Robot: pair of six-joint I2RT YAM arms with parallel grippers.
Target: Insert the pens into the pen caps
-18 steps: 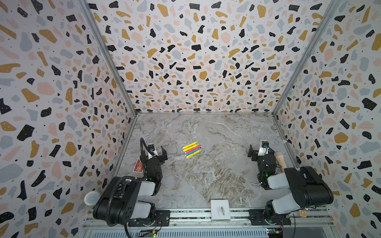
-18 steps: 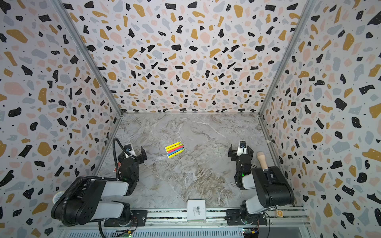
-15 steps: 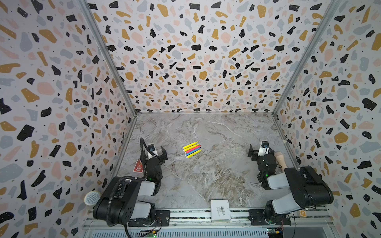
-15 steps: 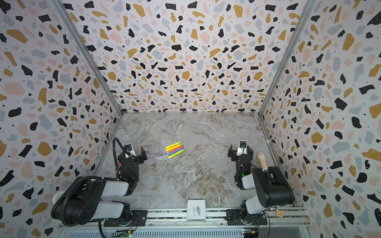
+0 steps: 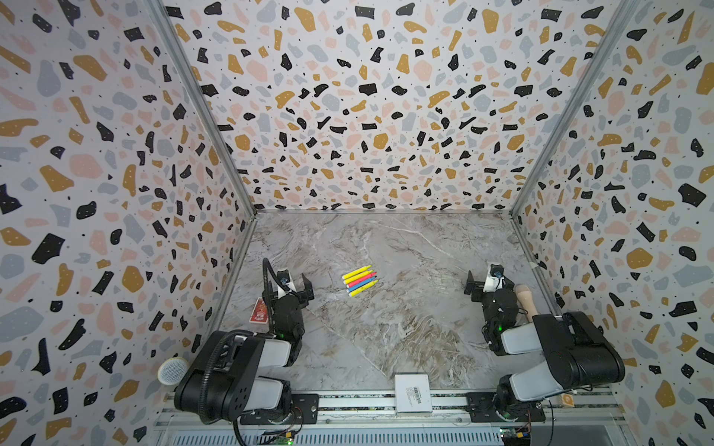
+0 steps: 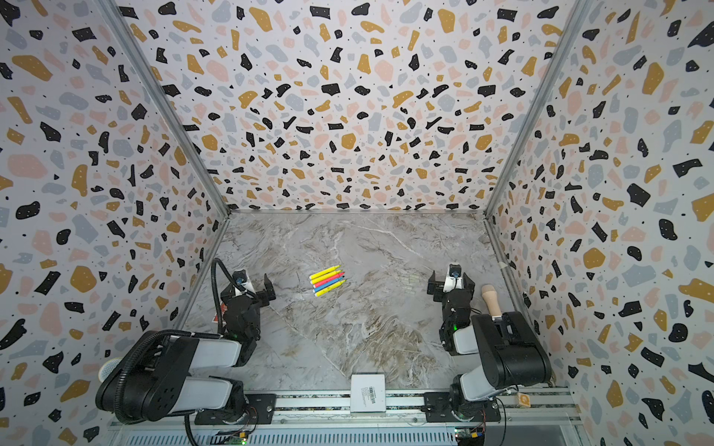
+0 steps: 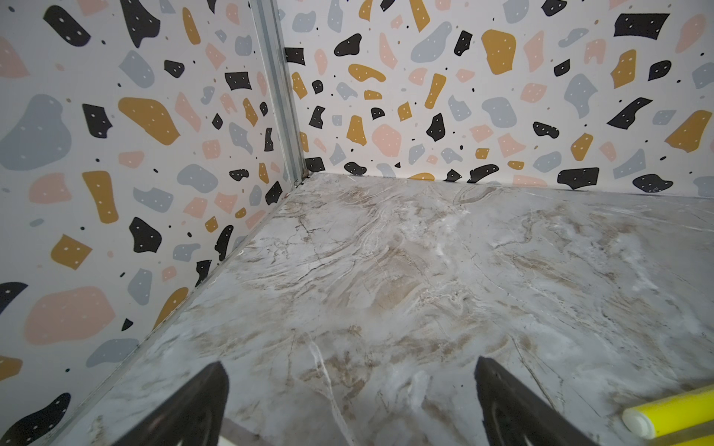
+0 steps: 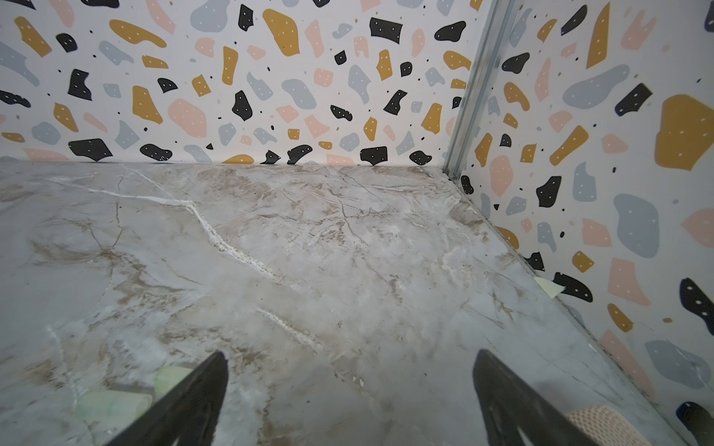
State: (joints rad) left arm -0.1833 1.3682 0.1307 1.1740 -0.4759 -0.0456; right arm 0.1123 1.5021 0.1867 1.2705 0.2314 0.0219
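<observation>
Left tool point(image 5: 294, 281) and right tool point(image 5: 487, 285) are both empty, jaws spread full, low over the tabletop point(image 5: 386, 332) at their own sides. Pens point(image 5: 360, 280) lie packed side by side mid-tabletop, nearer the left; pale caps point(image 8: 112, 403) sit just beside the right tool. I'd grab an outer yellow pen mid-barrel, jaws across it, so the neighbours don't roll.

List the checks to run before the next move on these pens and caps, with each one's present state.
1. Left claw open and empty: ok.
2. Right claw open and empty: ok.
3. Five pens lie side by side mid-table, clear of both arms: ok.
4. Pen caps located, pale translucent pieces beside the right claw; their number: cannot tell.
5. Beige handle lies by the right arm, away from the pens: ok.
</observation>
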